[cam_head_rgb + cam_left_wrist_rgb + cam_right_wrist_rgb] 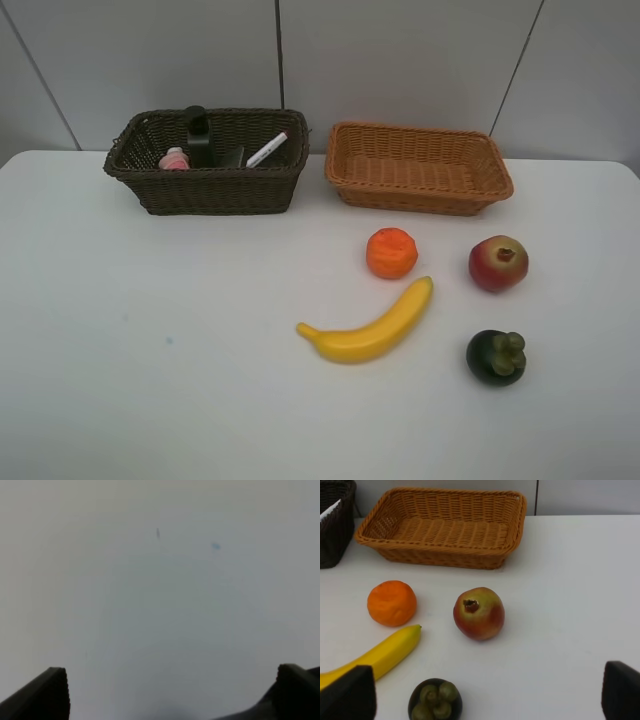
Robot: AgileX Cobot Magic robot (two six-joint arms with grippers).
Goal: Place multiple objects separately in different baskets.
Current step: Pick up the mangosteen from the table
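The dark brown basket point(205, 188) at the back left holds the pink bottle point(175, 159), black pump bottle point(197, 135), white marker point(267, 149) and black block point(233, 157). The orange-tan basket point(420, 192) beside it is empty. On the table in front lie the orange point(391, 253), banana point(370, 325), apple point(498, 263) and mangosteen point(496, 357). Neither arm shows in the exterior view. My right gripper point(487, 680) is open and empty, facing the fruit, with the mangosteen point(435, 700) nearest and the apple point(479, 613) beyond. My left gripper point(172, 682) is open over bare table.
The white table point(150, 340) runs to a grey panelled wall behind the baskets. In the right wrist view the orange-tan basket point(445, 557) stands behind the orange point(392, 603) and banana point(380, 652), with a corner of the dark basket point(335, 530) beside it.
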